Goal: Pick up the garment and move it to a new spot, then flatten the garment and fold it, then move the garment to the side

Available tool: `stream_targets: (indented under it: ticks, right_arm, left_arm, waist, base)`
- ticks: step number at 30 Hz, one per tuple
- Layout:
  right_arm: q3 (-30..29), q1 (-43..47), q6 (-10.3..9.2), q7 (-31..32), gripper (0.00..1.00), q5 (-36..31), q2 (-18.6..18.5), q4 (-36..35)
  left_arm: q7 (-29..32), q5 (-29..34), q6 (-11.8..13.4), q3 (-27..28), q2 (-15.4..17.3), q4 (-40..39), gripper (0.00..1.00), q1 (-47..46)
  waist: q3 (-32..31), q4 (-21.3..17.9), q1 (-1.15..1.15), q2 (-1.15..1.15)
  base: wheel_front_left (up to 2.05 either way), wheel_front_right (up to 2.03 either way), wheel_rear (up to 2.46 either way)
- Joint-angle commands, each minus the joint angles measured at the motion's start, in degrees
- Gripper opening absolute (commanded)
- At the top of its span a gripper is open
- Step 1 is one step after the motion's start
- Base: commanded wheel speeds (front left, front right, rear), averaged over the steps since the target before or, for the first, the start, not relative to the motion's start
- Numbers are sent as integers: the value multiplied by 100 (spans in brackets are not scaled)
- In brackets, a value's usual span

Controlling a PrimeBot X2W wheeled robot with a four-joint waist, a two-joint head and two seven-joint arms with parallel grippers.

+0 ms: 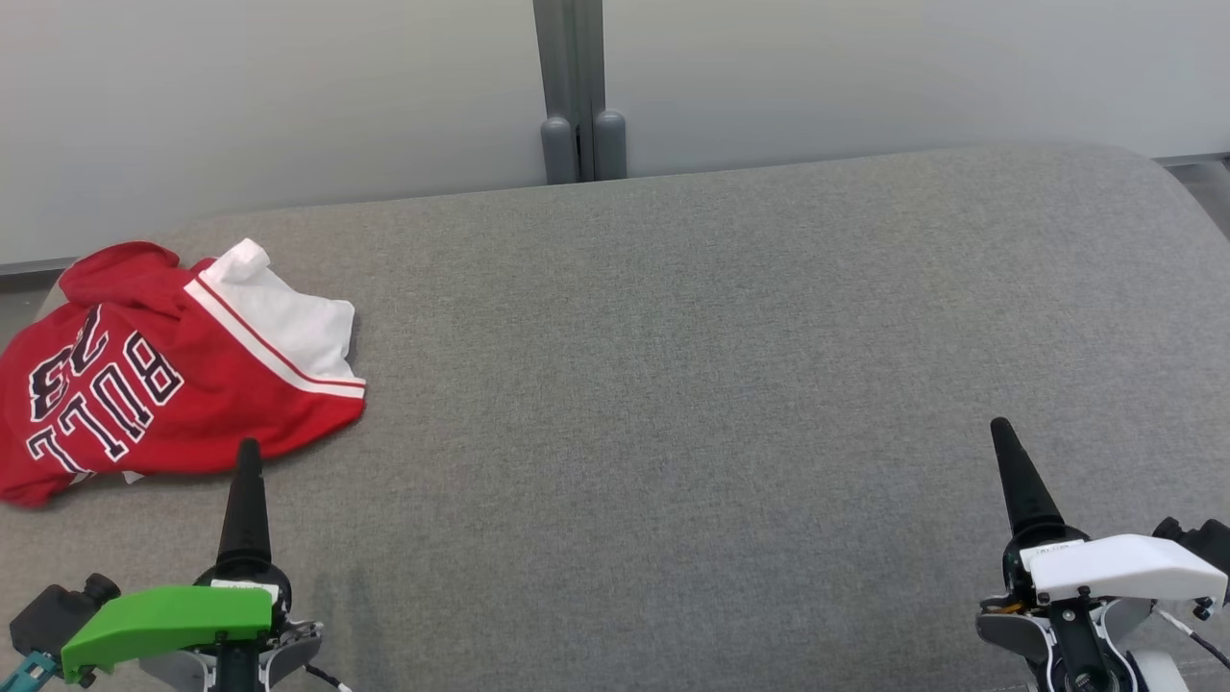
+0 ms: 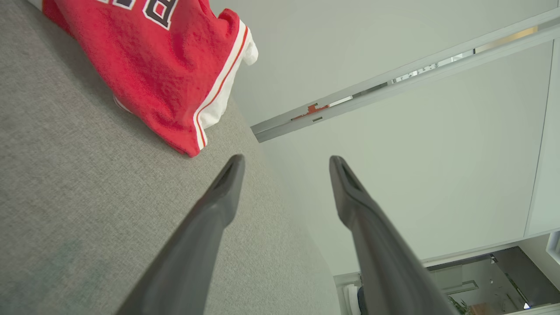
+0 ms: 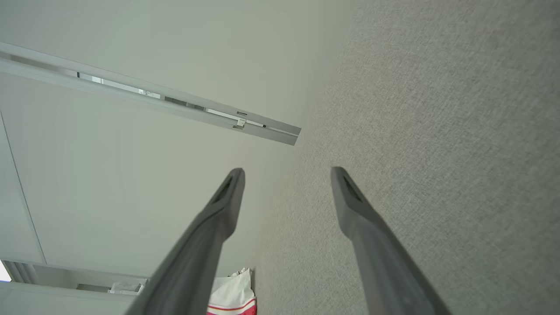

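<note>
Red-and-white lettered jersey (image 1: 163,384) lies bunched, seemingly set aside, on grey fabric cushion (image 1: 721,384); left gripper (image 2: 284,159) and right gripper (image 3: 286,170) gape wide, empty.

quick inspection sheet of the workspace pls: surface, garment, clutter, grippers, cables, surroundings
surface: grey fabric surface, smooth, with rounded far corners
job's things: red garment with white trim and dark lettering, lying compact but rumpled at the surface's far left
clutter: nothing seen
grippers: left gripper open, fingers spread just short of the garment and not touching it; right gripper open at the right side, holding nothing
cables: thin cable beside the right gripper's base, hanging loose and clear of the garment
surroundings: pale wall panels behind the surface, joined by a grey post
</note>
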Motion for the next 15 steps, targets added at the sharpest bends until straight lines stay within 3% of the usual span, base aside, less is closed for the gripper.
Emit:
stream_targets:
  ticks: [1, 15]
  right_arm:
    - [27, -40, 22, -66, 100, -249, -35, -161]
    - [186, 62, 25, -351, 100, -1478, -43, -363]
  left_arm:
    - [-65, 301, 20, -20, 39, -148, 100, -18]
    - [-350, 1914, 155, -155, 48, -393, 100, 80]
  waist:
    - [-1, 2, 0, 0]
    - [-17, 20, 0, 0]
  base:
    - [0, 0, 0]
    - [0, 0, 0]
